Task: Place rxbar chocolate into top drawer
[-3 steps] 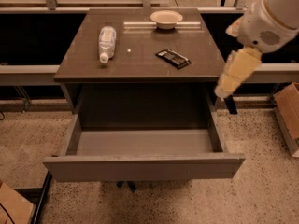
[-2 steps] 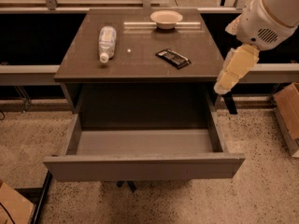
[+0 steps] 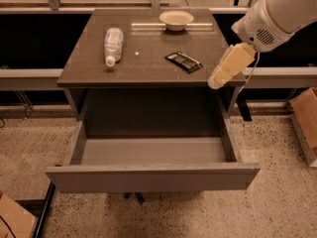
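Observation:
The rxbar chocolate [image 3: 184,61] is a small flat black bar lying on the dark cabinet top [image 3: 89,68], right of centre. The top drawer [image 3: 152,176] is pulled open below it, grey, with nothing inside. My gripper [image 3: 218,80] hangs from the white arm at the right, over the cabinet's right front corner, a little right of and nearer than the bar. It holds nothing that I can see.
A clear plastic bottle [image 3: 113,44] lies on the cabinet top at the left. A pale bowl [image 3: 176,19] stands at the back. Cardboard boxes stand on the floor at the far right [image 3: 306,118] and the lower left [image 3: 12,217].
The arm and gripper have moved slightly back and to the left, toward the cabinet top. The bar, bottle, bowl and drawer have not moved.

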Action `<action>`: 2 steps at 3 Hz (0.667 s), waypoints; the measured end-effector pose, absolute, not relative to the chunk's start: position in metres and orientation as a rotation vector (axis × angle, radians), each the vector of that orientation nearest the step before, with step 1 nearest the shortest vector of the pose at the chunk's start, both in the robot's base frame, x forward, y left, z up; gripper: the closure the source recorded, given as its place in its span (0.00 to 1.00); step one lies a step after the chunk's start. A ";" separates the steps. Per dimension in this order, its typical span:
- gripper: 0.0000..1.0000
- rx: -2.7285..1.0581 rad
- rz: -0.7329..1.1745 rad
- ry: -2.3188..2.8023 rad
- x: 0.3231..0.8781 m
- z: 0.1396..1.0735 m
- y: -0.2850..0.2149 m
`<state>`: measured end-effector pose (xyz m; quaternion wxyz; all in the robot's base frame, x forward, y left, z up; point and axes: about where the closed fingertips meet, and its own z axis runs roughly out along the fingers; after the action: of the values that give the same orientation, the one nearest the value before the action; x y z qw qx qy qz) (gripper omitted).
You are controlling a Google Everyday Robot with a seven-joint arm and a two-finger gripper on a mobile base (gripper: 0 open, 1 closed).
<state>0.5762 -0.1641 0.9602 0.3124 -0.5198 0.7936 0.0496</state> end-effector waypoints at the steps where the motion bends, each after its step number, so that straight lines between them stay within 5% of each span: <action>1: 0.00 -1.314 0.159 2.055 0.617 0.956 -0.150; 2: 0.00 -1.255 0.180 2.019 0.674 0.953 -0.137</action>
<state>0.6741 -0.1370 0.9526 0.3700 -0.4891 0.7868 0.0701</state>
